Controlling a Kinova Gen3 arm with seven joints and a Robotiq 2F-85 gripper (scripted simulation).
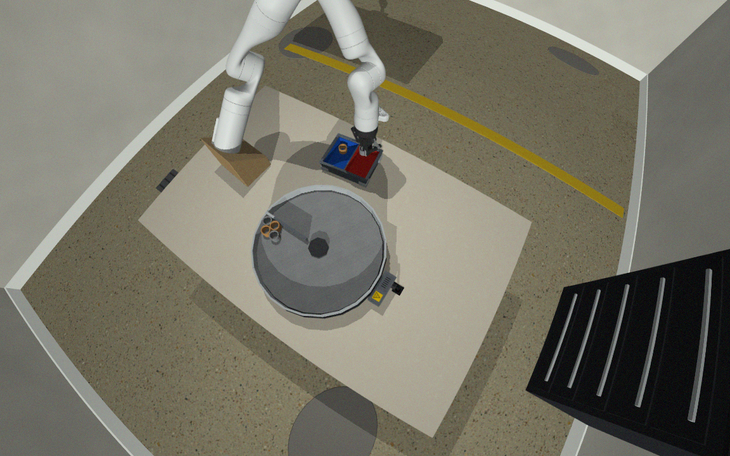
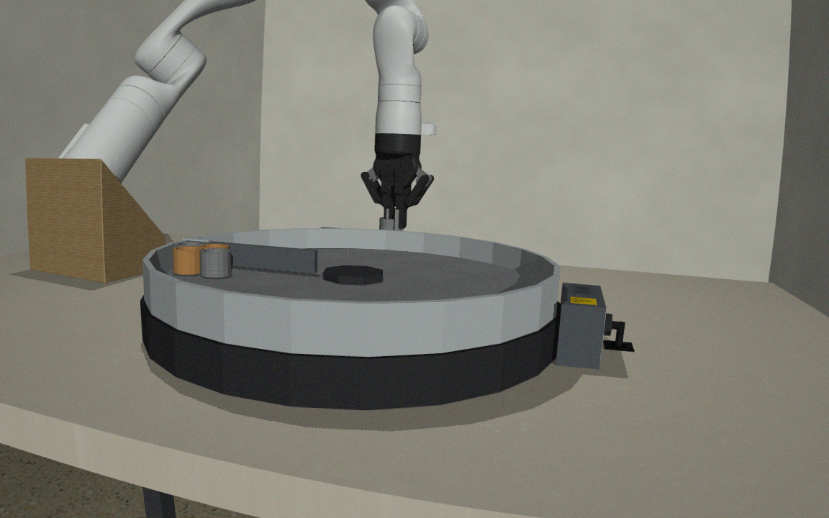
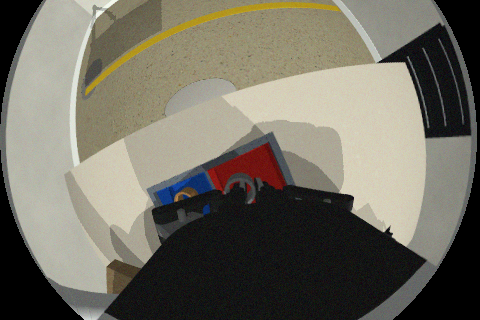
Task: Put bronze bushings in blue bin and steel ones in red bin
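My gripper [image 1: 365,149] [image 2: 394,217] is shut on the wall of a steel bushing [image 2: 386,224] [image 3: 240,176], low over the red bin [image 1: 360,166] [image 3: 250,162]. The turntable rim hides the bushing's underside in the exterior view. The blue bin [image 1: 332,159] [image 3: 200,181] adjoins the red one and holds a bronze bushing [image 1: 343,152] [image 3: 185,191]. On the turntable [image 1: 333,277] [image 2: 365,325], two bronze bushings [image 1: 278,228] [image 2: 186,261] and two steel bushings [image 1: 275,240] [image 2: 216,265] stand clustered at the left rim; one steel bushing is hidden in the exterior view.
A thin grey guide bar [image 2: 273,259] crosses from the turntable rim toward its hub [image 1: 318,247] [image 2: 352,275], beside the cluster. A drive box [image 1: 380,294] [image 2: 580,334] is on the rim's right side. The arm's wooden base wedge [image 1: 243,164] [image 2: 63,219] stands left of the bins.
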